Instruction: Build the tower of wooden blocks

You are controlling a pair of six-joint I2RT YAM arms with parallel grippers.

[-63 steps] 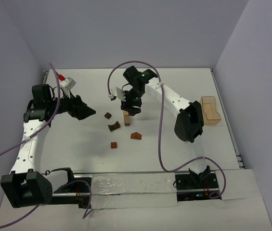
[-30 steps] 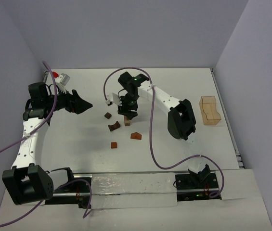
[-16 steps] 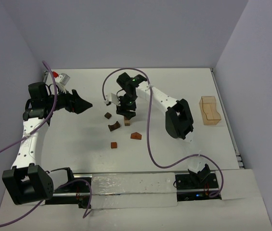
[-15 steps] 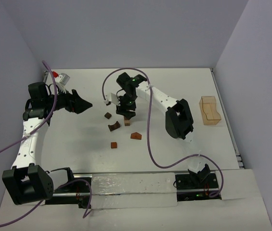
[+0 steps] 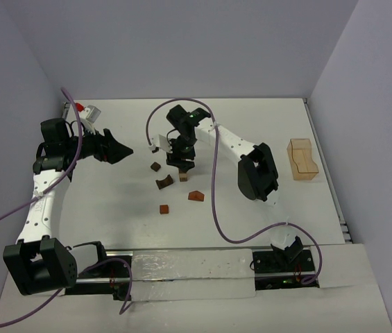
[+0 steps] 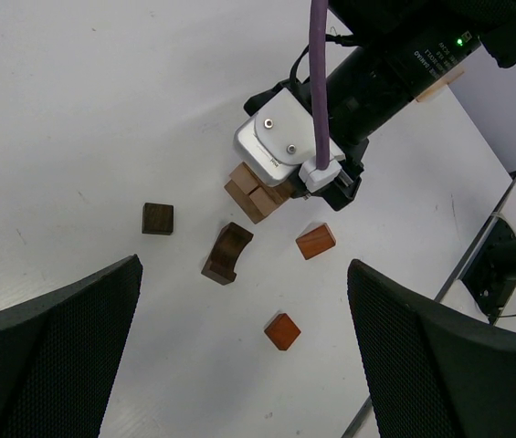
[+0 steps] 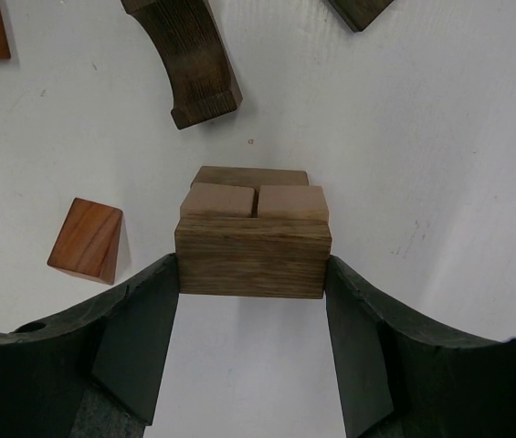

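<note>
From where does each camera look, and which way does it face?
Top external: above and behind the bases, facing down on the table; left arm and right arm show.
Left wrist: looks down, between left fingers, at the wood block tower and the right arm.
Right wrist: looks down; right fingers clasp the tower's top block.
Shared: all three show the arch block.

Right gripper (image 6: pixel 310 187) at wood block tower (image 6: pixel 250 193), arch (image 6: pixel 228 253) beside.

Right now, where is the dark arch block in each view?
Top external: arch block, centre, lower left of the tower.
Left wrist: arch block, centre, below-left of the tower.
Right wrist: arch block, top edge, above the tower.
Shared landmark: the tower.
</note>
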